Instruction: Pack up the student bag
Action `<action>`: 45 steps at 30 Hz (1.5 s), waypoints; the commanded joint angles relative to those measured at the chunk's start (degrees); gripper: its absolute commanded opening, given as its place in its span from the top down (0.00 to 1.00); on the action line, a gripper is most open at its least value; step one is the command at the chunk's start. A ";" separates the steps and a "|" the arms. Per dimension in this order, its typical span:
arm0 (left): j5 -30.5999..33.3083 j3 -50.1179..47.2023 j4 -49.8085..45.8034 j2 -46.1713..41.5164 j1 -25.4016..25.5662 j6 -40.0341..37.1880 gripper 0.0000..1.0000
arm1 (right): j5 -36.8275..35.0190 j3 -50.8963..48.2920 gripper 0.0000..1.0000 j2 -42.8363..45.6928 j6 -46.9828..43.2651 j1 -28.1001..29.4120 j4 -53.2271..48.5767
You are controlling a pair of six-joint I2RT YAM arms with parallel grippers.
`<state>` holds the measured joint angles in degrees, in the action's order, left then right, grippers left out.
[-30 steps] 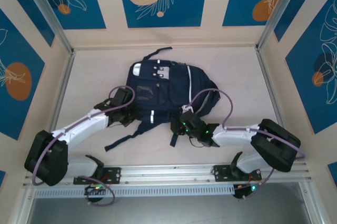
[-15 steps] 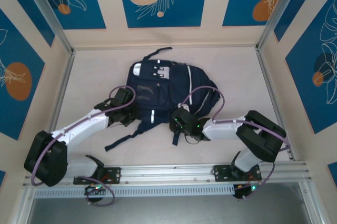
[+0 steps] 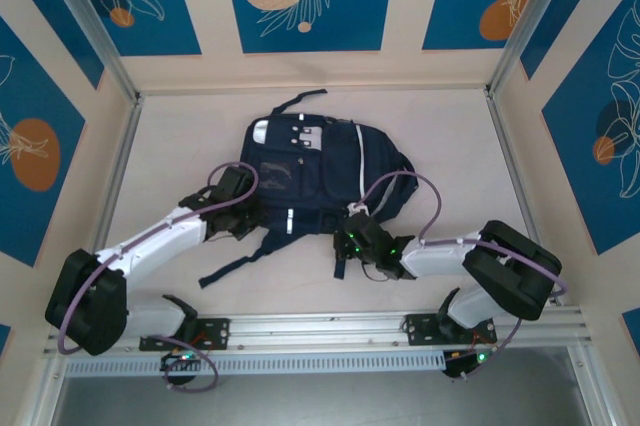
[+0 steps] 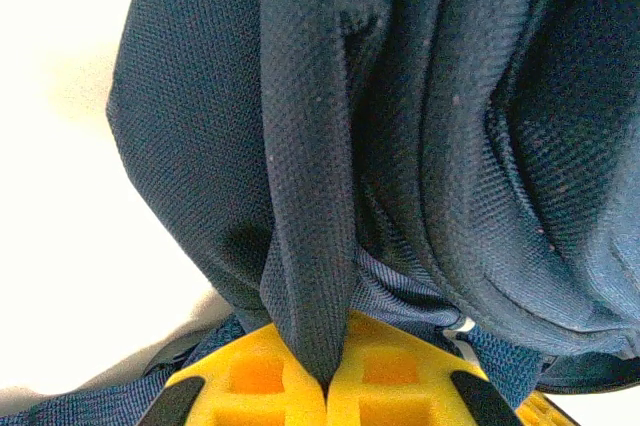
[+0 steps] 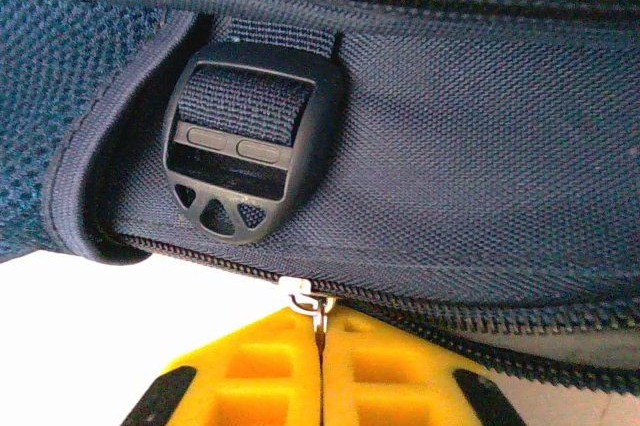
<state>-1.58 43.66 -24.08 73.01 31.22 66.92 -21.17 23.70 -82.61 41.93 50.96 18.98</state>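
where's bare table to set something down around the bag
Bare table lies right of the bag, and left of it too. Crowded at its near edge: left end effector, right end effector, straps.

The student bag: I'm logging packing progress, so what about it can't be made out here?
- Contents, top external: the student bag hides its inside under its own fabric.
- Left wrist: the left gripper pinches a fabric fold; the view is too close to tell which part of the bag it is.
- Right wrist: the right gripper pinches the zipper pull; the frame edges cut off the zipper, so how far it is open is unknown.
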 commanded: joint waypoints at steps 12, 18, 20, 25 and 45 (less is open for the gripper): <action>4.65 3.26 -3.48 -2.00 -0.84 -2.69 1.00 | -0.05 -1.93 1.00 3.29 -8.35 -1.93 -0.03; 4.45 3.54 -4.20 -1.36 -3.83 -4.26 1.00 | 0.17 -5.10 1.00 9.57 -8.01 -6.34 -3.89; 4.44 3.62 -4.23 -1.17 -4.62 -4.62 1.00 | 0.47 -5.85 1.00 11.71 -7.86 -8.02 -5.66; 4.33 4.78 -4.38 -0.03 -6.15 -5.55 1.00 | 2.39 -6.55 1.00 14.73 -5.76 -12.64 -9.32; 7.89 25.36 -11.06 16.63 -7.25 -10.15 0.54 | 17.98 4.39 1.00 -0.87 -5.96 -1.73 1.54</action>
<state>8.32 66.63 -37.78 89.43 23.33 58.00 -10.00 25.65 -80.47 34.35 47.37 16.12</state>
